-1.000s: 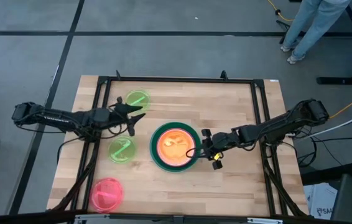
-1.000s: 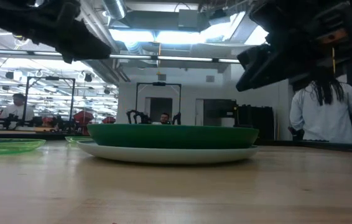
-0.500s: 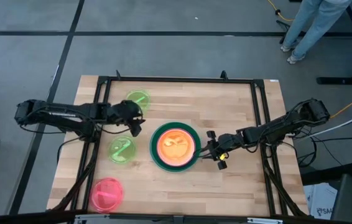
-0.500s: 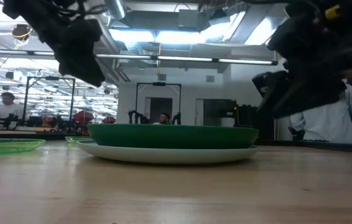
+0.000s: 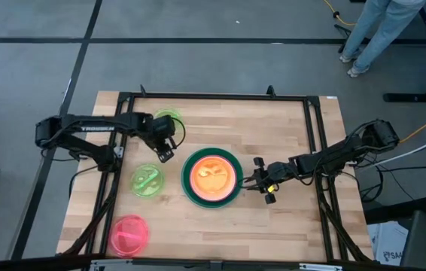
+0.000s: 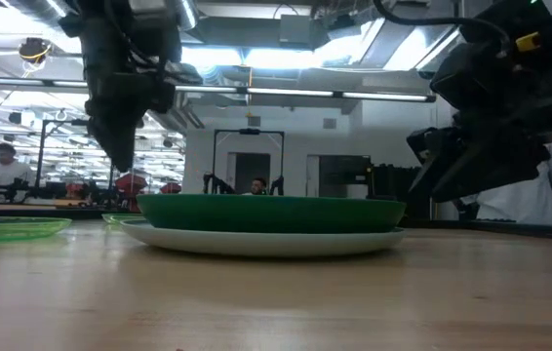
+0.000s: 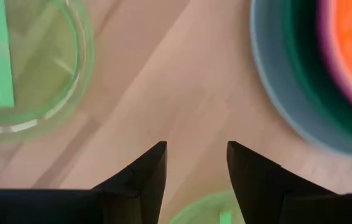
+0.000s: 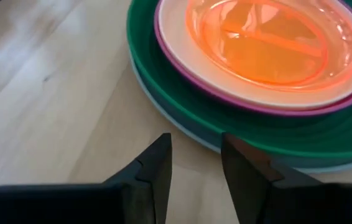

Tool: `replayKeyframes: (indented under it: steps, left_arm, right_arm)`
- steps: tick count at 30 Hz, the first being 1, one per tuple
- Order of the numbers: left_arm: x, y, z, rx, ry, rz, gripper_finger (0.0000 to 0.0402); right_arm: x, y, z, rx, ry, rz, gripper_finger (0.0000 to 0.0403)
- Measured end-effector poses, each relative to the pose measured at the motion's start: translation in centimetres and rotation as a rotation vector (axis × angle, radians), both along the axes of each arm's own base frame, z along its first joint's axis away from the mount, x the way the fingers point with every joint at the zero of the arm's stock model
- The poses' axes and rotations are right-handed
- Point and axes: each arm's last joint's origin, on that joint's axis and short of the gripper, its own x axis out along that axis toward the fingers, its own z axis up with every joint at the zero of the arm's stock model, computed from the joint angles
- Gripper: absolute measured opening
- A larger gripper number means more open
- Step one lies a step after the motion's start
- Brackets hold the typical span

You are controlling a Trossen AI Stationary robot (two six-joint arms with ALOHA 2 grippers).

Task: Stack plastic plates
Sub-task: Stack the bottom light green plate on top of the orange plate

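Observation:
A stack of plates (image 5: 211, 176) sits mid-table: light blue at the bottom, then dark green, magenta and cream, with orange on top. It also shows in the low view (image 6: 271, 222) and both wrist views (image 7: 313, 74) (image 8: 263, 56). Two lime green plates (image 5: 168, 120) (image 5: 147, 181) and a pink plate (image 5: 129, 235) lie flat on the table's left part. My left gripper (image 5: 164, 150) (image 7: 196, 155) hangs open, pointing down, above bare wood between the lime plates. My right gripper (image 5: 257, 181) (image 8: 194, 146) is open, low, just right of the stack, facing its rim.
A black metal frame (image 5: 213, 96) runs around the wooden table top. A person (image 5: 375, 34) stands on the floor beyond the far right corner. Bare wood lies near and far of the stack (image 5: 228, 233).
My left gripper has swung from lying level to pointing down and has come lower over the wood between the two lime plates, its arm shifting toward the far edge. My right gripper has drawn back a little from the stack's right rim and has come down.

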Motion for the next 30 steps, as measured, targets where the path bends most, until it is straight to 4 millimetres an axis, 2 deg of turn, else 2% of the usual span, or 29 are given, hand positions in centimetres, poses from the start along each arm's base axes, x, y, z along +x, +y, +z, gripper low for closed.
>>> replayKeyframes:
  steps: [8,16,24,30]
  left_arm:
    - [-0.8,2.1,-2.0,-0.147,0.211,-0.003,0.0161]
    - [-0.7,2.4,-4.7,-0.297,0.396,-0.050,0.0161]
    - [0.0,2.1,-7.0,-0.379,0.478,-0.187,0.0160]
    - [0.3,1.8,-7.4,-0.435,0.459,-0.224,0.0160]
  right_arm:
    - [0.1,0.0,0.0,-0.008,-0.012,-0.015,0.0131]
    - [0.1,-0.1,0.0,-0.013,-0.012,-0.022,0.0131]
    - [0.1,-0.1,0.0,-0.014,-0.010,-0.022,0.0131]
    - [0.1,-0.1,0.0,-0.014,-0.009,-0.021,0.0131]
